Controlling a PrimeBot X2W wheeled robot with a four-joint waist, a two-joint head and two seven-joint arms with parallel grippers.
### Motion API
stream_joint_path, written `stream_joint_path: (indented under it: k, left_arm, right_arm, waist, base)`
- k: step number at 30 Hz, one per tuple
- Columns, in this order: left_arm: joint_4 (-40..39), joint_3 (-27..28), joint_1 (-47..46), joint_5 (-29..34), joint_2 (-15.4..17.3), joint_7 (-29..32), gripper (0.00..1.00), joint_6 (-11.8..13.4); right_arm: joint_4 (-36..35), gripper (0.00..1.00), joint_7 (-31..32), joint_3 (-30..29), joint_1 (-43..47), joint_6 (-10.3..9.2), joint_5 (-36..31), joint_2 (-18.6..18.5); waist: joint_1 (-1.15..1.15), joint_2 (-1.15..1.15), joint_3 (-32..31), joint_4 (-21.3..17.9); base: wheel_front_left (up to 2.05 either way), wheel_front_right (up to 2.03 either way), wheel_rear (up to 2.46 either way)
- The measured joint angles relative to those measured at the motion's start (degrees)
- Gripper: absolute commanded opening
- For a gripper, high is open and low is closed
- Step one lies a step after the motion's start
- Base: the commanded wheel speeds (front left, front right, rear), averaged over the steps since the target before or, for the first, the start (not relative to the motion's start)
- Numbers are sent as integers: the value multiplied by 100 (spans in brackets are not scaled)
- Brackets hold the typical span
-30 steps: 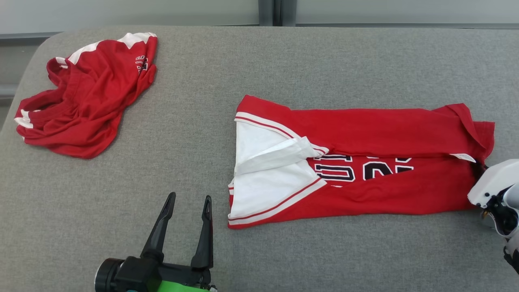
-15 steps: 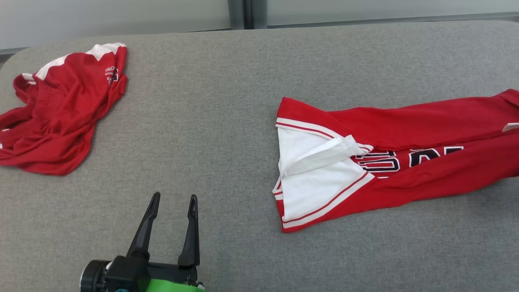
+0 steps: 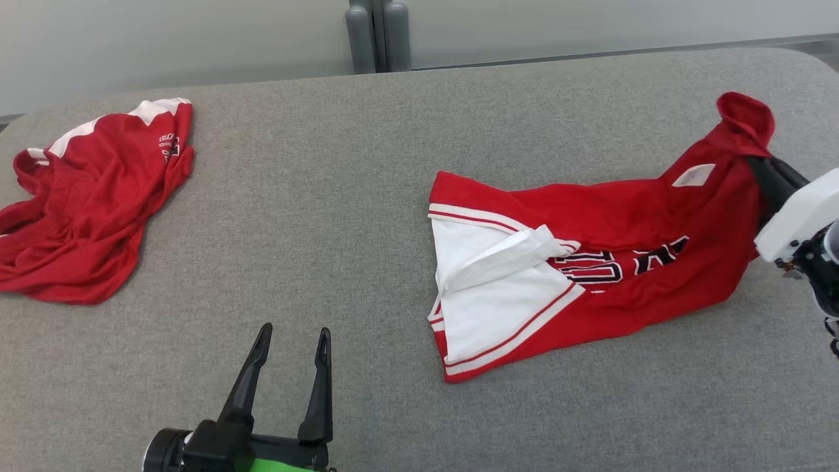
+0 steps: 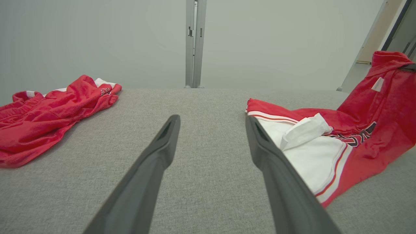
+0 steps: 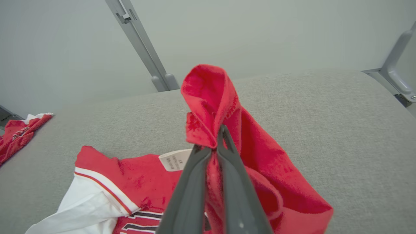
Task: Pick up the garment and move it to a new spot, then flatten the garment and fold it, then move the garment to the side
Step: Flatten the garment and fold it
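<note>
Crumpled red cloth (image 3: 85, 210), grey padded surface (image 3: 314, 216), grey post (image 3: 377, 36)

Test lab: grey padded table (image 3: 367, 196), blank wall panels (image 3: 164, 46), metal post (image 3: 377, 36)

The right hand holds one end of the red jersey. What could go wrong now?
1. The right hand pinches only a small bunch of the red jersey; the cloth may slip out when pulled.
2. The rest lies on the grey surface and may drag into wrinkles.
3. The left hand is open, apart from the jersey, so nothing steadies its other end.
</note>
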Motion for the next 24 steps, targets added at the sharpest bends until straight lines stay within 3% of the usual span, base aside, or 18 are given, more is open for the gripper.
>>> stream_joint_path:
  k: [6,14,24]
  left_arm:
    - [56,-62,-1,-58,0,1,100,0]
    - [99,-133,-13,-88,0,0,100,-18]
    - [155,-214,-131,-131,0,0,100,-30]
  right_arm:
    - [-982,0,196,-41,343,0,-310,460]
    - [-1913,0,600,-18,771,-1,-778,1357]
    - [-1775,0,903,354,876,-2,-1042,2340]
  waist:
    - [0,0,-11,171]
    - [0,0,60,412]
    - [0,0,202,630]
  base:
    - [0,0,0]
    - [0,0,0]
    - [0,0,0]
